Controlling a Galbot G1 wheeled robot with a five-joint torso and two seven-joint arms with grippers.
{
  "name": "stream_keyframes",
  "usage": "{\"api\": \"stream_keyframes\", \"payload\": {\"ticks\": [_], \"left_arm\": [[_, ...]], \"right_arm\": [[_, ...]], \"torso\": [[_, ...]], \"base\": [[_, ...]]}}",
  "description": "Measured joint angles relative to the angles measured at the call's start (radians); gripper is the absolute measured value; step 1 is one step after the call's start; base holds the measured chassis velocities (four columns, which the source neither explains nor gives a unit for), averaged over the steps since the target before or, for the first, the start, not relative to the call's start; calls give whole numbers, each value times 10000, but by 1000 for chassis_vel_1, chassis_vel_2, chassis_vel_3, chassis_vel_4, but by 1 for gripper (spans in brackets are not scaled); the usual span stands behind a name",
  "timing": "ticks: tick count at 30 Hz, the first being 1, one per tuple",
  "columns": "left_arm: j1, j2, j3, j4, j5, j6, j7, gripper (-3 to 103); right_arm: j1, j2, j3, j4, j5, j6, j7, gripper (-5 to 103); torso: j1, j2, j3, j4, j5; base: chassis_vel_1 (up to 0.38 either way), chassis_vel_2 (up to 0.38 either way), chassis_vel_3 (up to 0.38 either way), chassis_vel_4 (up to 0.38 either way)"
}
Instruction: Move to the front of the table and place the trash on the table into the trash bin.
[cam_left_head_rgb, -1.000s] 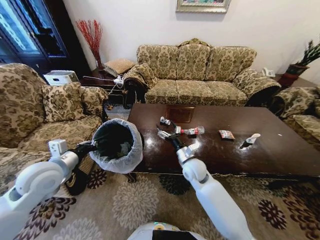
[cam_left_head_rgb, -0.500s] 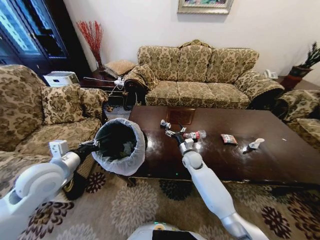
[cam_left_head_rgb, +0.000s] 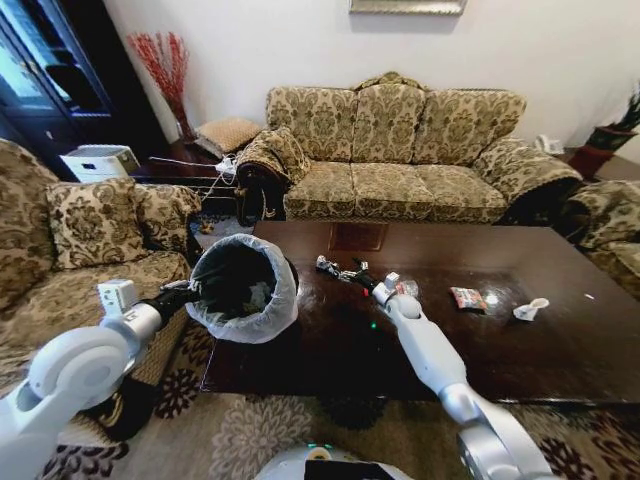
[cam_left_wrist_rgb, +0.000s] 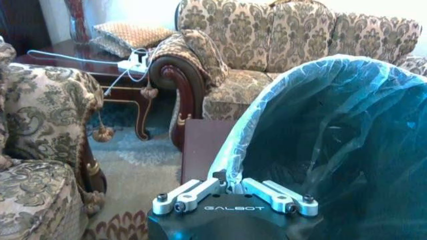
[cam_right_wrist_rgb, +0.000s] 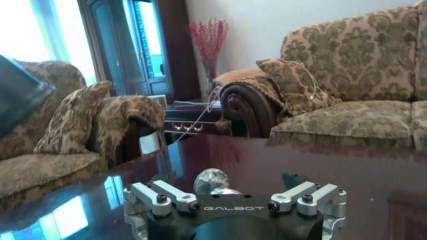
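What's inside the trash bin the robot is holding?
The trash bin has a white bag lining it. A few pale scraps show deep down, but the dark bottom is mostly hidden. The left gripper grips its rim.

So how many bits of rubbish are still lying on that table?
4 that I can see: a small piece just ahead of the right end effector, a bottle beside that arm, a snack wrapper and a white scrap further right. The arm may hide more.

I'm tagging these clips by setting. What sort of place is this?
Most likely a home living room: patterned sofas ring a dark wooden coffee table, with a floral rug underfoot and a framed picture on the wall.
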Motion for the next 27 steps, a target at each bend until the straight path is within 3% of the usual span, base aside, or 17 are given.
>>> {"api": "stream_keyframes", "payload": {"ticks": [6,8,13,27], "left_arm": [[-82,4,54,76,-55,8,-2,0],[-137,17,73,122,-137,10,-13,0],[-233,37,143,166,-183,16,-14,0],[-274,57,185,192,-213,21,-6,0]], "right_arm": [[218,494,-183,-601,-932,552,713,100],[220,729,-296,-601,-1443,476,1479,100],[441,1178,-370,-919,-1805,400,2422,100],[1404,1688,-380,-2211,-1720,-80,2453,100]], "torso": [[7,2,4,5,3],[18,0,8,2,1],[17,0,8,1,1],[14,0,8,0,1]], "base": [[12,-7,-4,9],[0,0,0,0],[0,0,0,0],[0,0,0,0]]}}
